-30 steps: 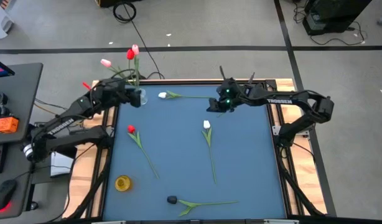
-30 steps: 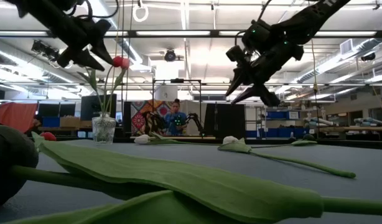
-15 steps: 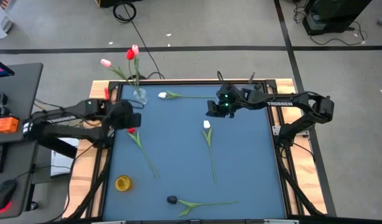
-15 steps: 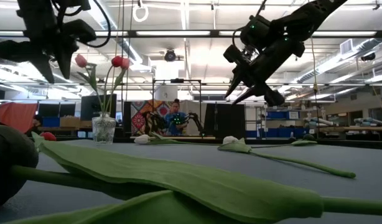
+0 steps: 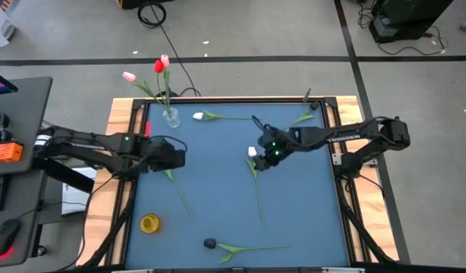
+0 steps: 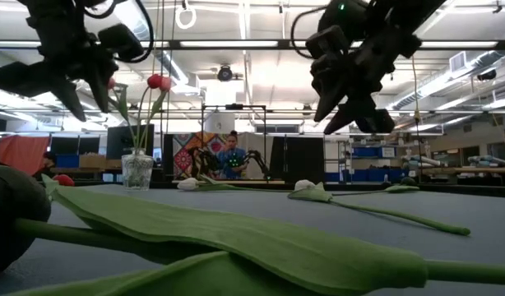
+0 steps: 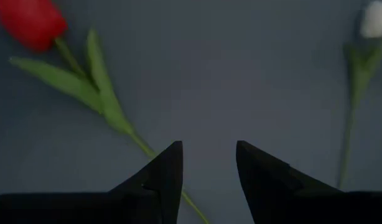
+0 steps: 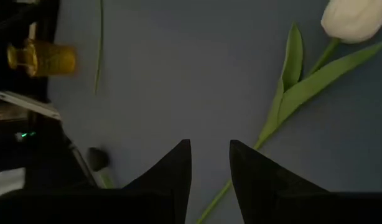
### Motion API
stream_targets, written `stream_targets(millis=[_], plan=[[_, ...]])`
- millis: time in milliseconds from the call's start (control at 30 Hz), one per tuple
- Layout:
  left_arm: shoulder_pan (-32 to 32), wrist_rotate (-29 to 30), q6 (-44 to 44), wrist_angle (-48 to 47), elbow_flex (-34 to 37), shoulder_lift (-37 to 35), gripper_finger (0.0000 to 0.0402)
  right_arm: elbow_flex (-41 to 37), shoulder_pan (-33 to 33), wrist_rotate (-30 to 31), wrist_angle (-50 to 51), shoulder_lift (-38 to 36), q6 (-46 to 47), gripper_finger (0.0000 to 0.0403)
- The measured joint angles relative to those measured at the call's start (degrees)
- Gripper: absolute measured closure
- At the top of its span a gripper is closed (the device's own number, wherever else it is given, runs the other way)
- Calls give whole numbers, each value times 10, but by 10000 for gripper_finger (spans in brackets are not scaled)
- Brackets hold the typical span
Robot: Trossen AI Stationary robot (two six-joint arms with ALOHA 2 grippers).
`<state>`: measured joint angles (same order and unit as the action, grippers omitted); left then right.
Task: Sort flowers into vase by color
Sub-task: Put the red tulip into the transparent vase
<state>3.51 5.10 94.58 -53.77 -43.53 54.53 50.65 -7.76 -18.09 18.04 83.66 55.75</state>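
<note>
Red tulip (image 7: 30, 22) now lies under the left pincer (image 7: 208, 163), white tulip (image 8: 354, 20) under the right (image 8: 209, 158), both parted.

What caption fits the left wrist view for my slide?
Left gripper, open, hovers over the blue table beside the red tulip, with a white tulip lying farther off.
</note>
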Motion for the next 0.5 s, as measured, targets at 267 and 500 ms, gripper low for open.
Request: stream_targets(millis=[267, 500], plan=[[33, -4, 68, -42, 0, 93, 248, 0, 55, 59, -49, 0, 27, 284], [38, -15, 79, -43, 0, 158, 248, 0, 89, 63, -19, 0, 27, 284]])
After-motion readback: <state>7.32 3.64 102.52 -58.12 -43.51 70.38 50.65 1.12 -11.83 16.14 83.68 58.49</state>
